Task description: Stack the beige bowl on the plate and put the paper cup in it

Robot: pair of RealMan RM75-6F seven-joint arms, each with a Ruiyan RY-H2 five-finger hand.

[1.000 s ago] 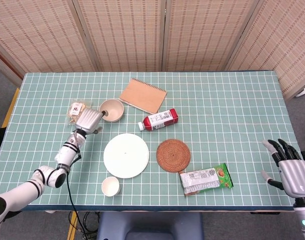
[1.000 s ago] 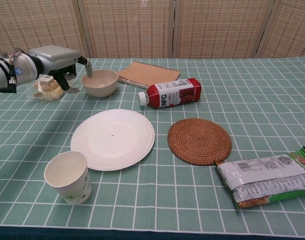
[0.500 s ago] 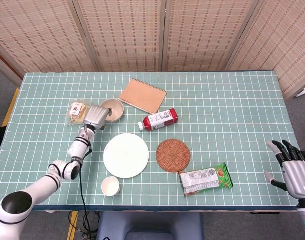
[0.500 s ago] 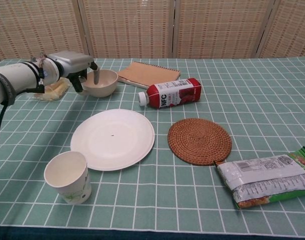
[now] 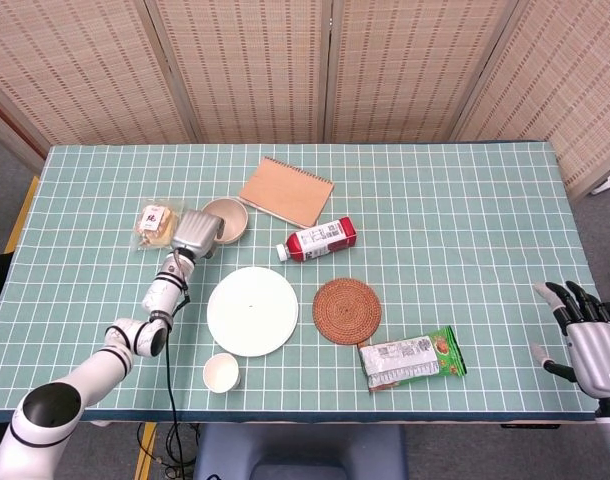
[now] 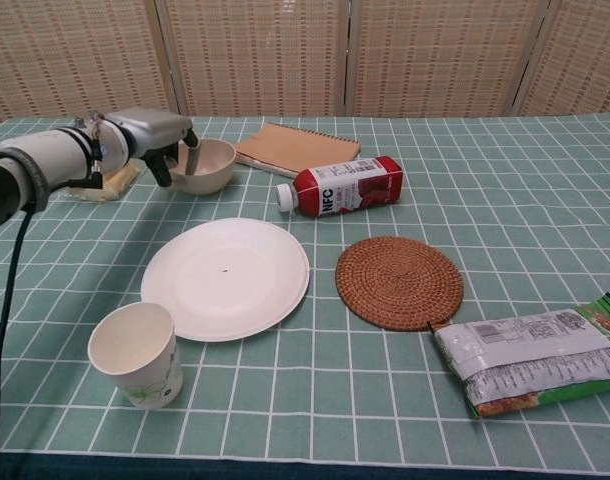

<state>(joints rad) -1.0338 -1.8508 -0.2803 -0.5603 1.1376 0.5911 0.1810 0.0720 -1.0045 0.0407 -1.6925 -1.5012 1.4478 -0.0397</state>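
A green gridded tablecloth (image 6: 545, 200) is covering the table, with woven screen panels (image 5: 325, 70) standing behind it. Nearest, one paper cup (image 6: 137, 354) is standing upright beside one snack packet (image 6: 530, 358). Past them, one white plate (image 6: 226, 277) and one round woven coaster (image 6: 399, 280) are lying apart. Farther back are one red bottle (image 6: 341, 187) on its side, one notebook (image 6: 297, 147) and one wrapped bun (image 5: 153, 221). The left hand (image 6: 157, 135) is pinching the rim of the single beige bowl (image 6: 205, 165). The right hand (image 5: 585, 335) is raised above the table's right edge, fingers spread, holding nothing.
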